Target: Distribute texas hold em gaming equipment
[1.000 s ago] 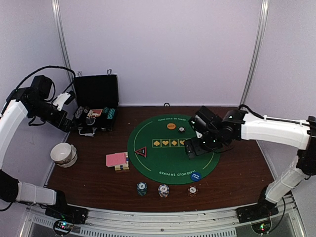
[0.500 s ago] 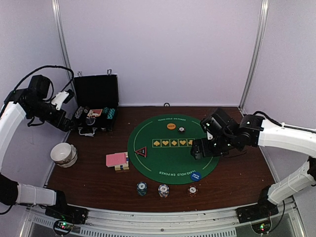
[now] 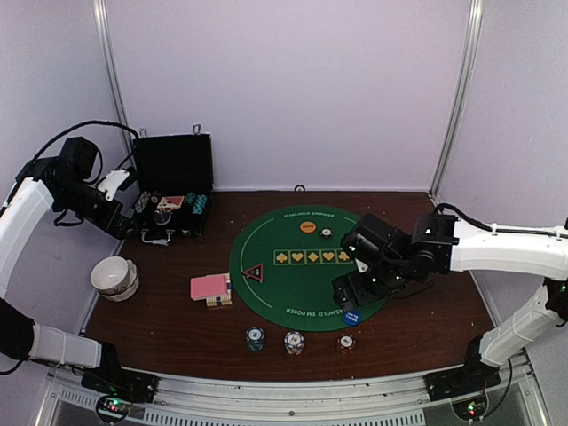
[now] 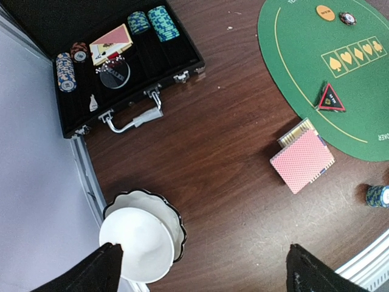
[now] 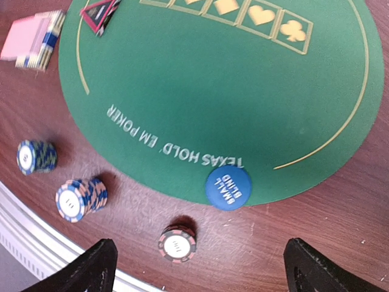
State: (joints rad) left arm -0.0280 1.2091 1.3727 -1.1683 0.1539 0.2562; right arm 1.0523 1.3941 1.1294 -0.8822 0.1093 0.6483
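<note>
Pink-backed cards lie stacked on the brown counter just left of the green mat. The mat carries the triangle marker, an orange disc and, at its near rim, a blue disc. The right hand hovers over that blue disc with its fingers apart and empty. The left hand, likewise spread, hangs near the black case.

Pale lilac walls surround a dark brown wooden table; slim metal posts rise at its far corners, a metal rail edges its near side
</note>
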